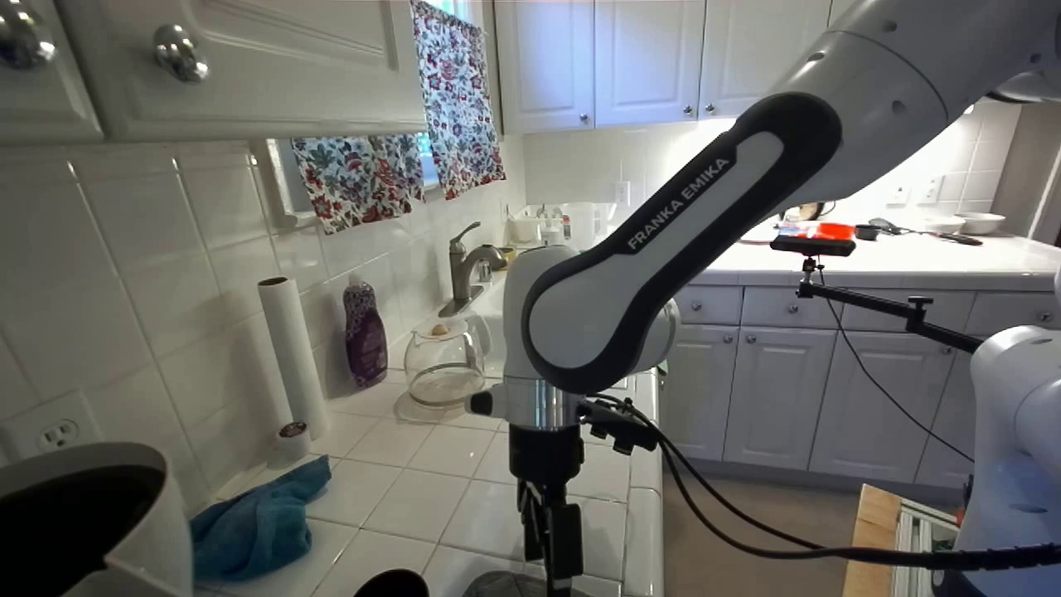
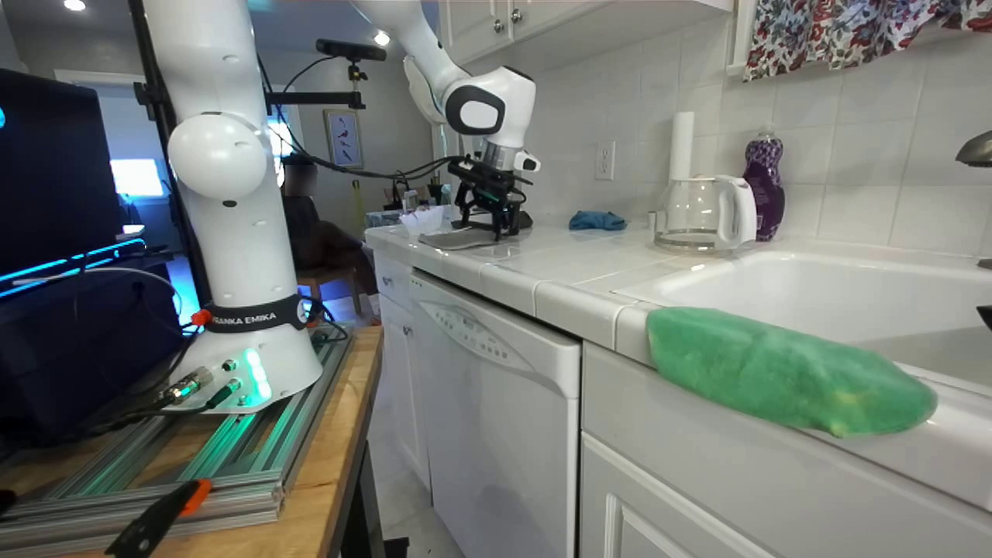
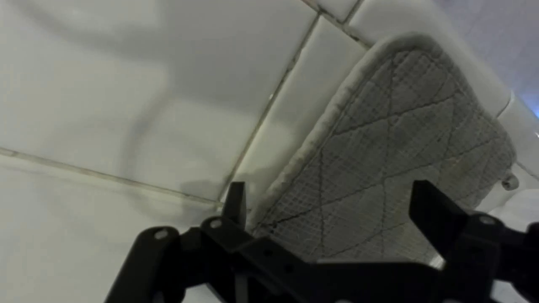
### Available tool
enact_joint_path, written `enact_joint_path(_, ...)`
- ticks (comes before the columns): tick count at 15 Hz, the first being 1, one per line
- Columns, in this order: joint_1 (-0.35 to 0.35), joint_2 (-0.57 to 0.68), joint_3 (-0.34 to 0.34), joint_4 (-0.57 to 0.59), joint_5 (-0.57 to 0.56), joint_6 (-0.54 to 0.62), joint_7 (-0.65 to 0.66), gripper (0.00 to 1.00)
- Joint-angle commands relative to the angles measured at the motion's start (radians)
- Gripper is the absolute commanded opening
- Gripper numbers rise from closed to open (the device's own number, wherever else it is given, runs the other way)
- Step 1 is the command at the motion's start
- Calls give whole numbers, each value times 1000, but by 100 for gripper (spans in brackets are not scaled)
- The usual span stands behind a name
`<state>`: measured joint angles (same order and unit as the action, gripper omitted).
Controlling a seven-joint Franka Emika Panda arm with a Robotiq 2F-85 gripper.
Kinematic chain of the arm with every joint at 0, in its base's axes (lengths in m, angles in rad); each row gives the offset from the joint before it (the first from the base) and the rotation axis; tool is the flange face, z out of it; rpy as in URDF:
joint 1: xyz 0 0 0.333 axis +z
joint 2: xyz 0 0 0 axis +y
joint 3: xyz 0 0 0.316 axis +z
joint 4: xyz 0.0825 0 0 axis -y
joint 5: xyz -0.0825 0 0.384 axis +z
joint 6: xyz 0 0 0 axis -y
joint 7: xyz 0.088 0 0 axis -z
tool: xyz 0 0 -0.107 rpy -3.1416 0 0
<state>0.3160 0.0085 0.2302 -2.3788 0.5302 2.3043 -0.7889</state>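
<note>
A grey quilted pad (image 3: 391, 139) with a pale piped edge and a small loop lies flat on the white tiled counter (image 3: 105, 105). My gripper (image 3: 328, 185) points down over it, open, with nothing gripped. In the wrist view one finger stands by the pad's pale edge and the other over its quilted face. Whether the fingertips touch the pad cannot be told. Both exterior views show the gripper (image 2: 496, 225) low at the counter, beside the grey pad (image 2: 457, 239). A black round-rimmed object (image 1: 391, 584), cut off by the frame, is close to the pad.
A blue cloth (image 1: 265, 522), white container (image 1: 157, 514), glass coffee pot (image 1: 443, 373), purple bottle (image 1: 365, 336) and paper roll (image 1: 294, 356) stand along the wall side. A green cloth-like thing (image 2: 775, 372) hangs over the sink's front edge (image 2: 953, 395). Cables (image 1: 721, 522) trail from the wrist.
</note>
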Motion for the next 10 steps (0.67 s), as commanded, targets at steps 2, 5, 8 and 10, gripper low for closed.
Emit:
enact_joint_path(2, -13, 73, 42, 57, 52, 21, -14, 100)
enact_joint_path(5, -21, 102, 53, 75, 44, 28, -5, 99)
enact_joint_path(8, -29, 121, 57, 90, 39, 25, 0, 70)
enact_joint_path(10, -34, 129, 59, 98, 36, 26, 2, 55)
